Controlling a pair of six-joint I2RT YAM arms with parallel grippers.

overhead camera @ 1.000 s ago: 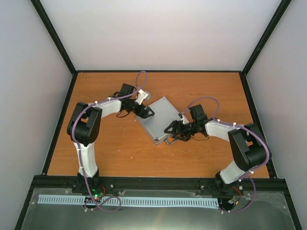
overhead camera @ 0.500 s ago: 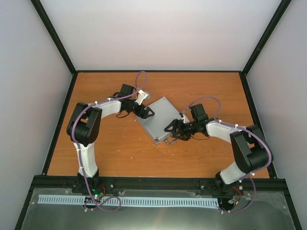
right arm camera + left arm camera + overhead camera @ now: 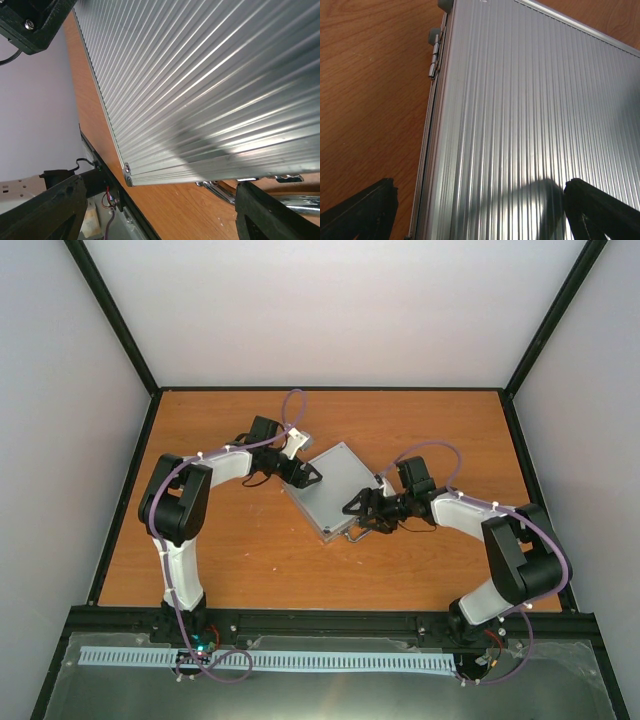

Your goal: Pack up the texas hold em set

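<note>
The texas hold em set shows only as its closed silver ribbed case (image 3: 335,485), lying flat and turned diagonally mid-table. Its chips, cards and other pieces are out of view. My left gripper (image 3: 308,476) hangs open over the case's back-left edge, one finger (image 3: 365,212) above the wood and the other (image 3: 600,212) above the lid (image 3: 530,110), near a hinge (image 3: 435,55). My right gripper (image 3: 356,510) is open over the front edge, straddling the lid's corner (image 3: 127,175) and the chrome handle (image 3: 220,189). Neither holds anything.
Bare orange wood tabletop (image 3: 230,550) surrounds the case. A black frame rail (image 3: 330,620) runs along the near edge, with grey walls on the other three sides. The left gripper's body (image 3: 30,20) shows at the top left of the right wrist view.
The right arm's elbow has drifted slightly to the right. Both grippers stay open over the case, which has not moved.
</note>
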